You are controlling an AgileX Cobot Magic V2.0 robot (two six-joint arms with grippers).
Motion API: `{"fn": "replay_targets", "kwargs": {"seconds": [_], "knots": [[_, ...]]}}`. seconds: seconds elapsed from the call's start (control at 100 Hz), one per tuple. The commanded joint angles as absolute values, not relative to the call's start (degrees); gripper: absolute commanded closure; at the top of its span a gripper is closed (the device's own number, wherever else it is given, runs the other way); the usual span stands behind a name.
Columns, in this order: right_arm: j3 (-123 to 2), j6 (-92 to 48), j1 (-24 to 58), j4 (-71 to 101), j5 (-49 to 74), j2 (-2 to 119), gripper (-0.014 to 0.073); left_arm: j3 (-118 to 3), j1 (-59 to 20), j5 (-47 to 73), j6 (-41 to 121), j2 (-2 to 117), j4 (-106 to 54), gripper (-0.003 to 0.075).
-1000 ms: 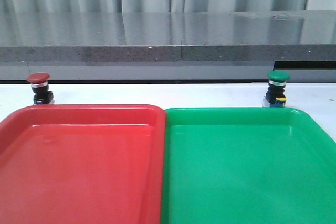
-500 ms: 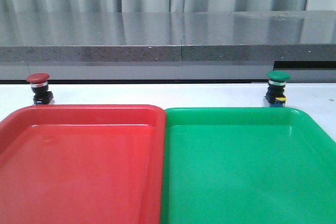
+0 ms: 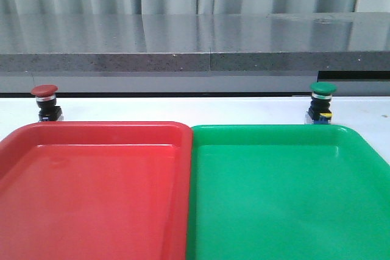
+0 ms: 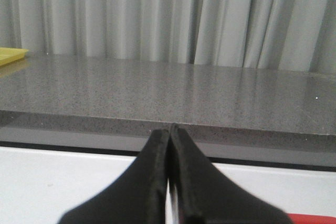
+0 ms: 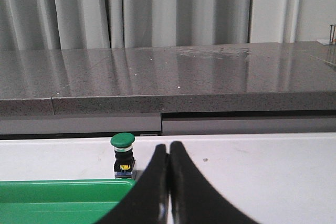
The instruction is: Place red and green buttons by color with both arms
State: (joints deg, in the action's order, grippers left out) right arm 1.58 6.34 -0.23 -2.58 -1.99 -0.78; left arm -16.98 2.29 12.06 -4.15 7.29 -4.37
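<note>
While both arms hang back, the dark-red-capped mushroom push-button (image 3: 44, 102) stands upright on the white counter (image 3: 183, 109) just behind the red plastic tray (image 3: 91, 193). Green-capped push-button (image 3: 322, 103) likewise, behind the green plastic tray (image 3: 286, 199). Left gripper (image 4: 169, 135): jaws pressed together. Right gripper (image 5: 168, 153): same, seemingly short of its button.

The red tray (image 3: 91, 193) and green tray (image 3: 286, 193) are cut off at the lower edge; the yellow thing (image 4: 10, 55), perhaps a tray, is cut off too.
</note>
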Motion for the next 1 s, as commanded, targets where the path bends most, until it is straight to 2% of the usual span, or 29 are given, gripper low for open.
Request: {"fn": "replay_targets", "kwargs": {"seconds": [0.0, 0.25, 0.38, 0.45, 0.52, 0.57, 0.62, 0.69, 0.74, 0.99], "knots": [[0.51, 6.09, -0.51, -3.08, -6.75, -1.85, 0.0658, -22.1, 1.82, 11.61, -4.55, 12.42, -4.79, 0.0741], [0.51, 6.09, -0.51, -3.08, -6.75, -1.85, 0.0658, -31.03, 1.82, 21.06, -4.55, 23.77, -4.79, 0.074], [0.51, 6.09, -0.51, -3.08, -6.75, -1.85, 0.0658, -33.07, 1.82, 20.11, -4.55, 29.45, -4.79, 0.0712], [0.51, 6.09, -0.51, -3.08, -6.75, -1.85, 0.0658, -33.15, 1.82, 18.21, -4.55, 31.93, -5.72, 0.0624], [0.51, 6.09, -0.51, -3.08, -6.75, -1.85, 0.0658, -33.15, 1.82, 16.47, -4.55, 34.22, -6.38, 0.0477], [0.51, 6.09, -0.51, -3.08, -6.75, -1.85, 0.0658, -33.15, 1.82, 14.87, -4.55, 35.85, -7.45, 0.0337], [0.51, 6.09, -0.51, -3.08, -6.75, -1.85, 0.0658, -33.15, 1.82, 13.73, -4.55, 37.45, -8.26, 0.0229], [0.51, 6.09, -0.51, -3.08, -6.75, -1.85, 0.0658, -33.31, 1.82, 13.12, -4.55, 39.89, -8.26, 0.0132], [0.51, 6.09, -0.51, -3.08, -6.75, -1.85, 0.0658, -34.08, 1.82, 13.97, -4.55, 41.74, -8.39, 0.011], [0.51, 6.09, -0.51, -3.08, -6.75, -1.85, 0.0658, -41.76, 1.82, 15.07, -4.55, 51.82, -10.58, 0.0114]]}}
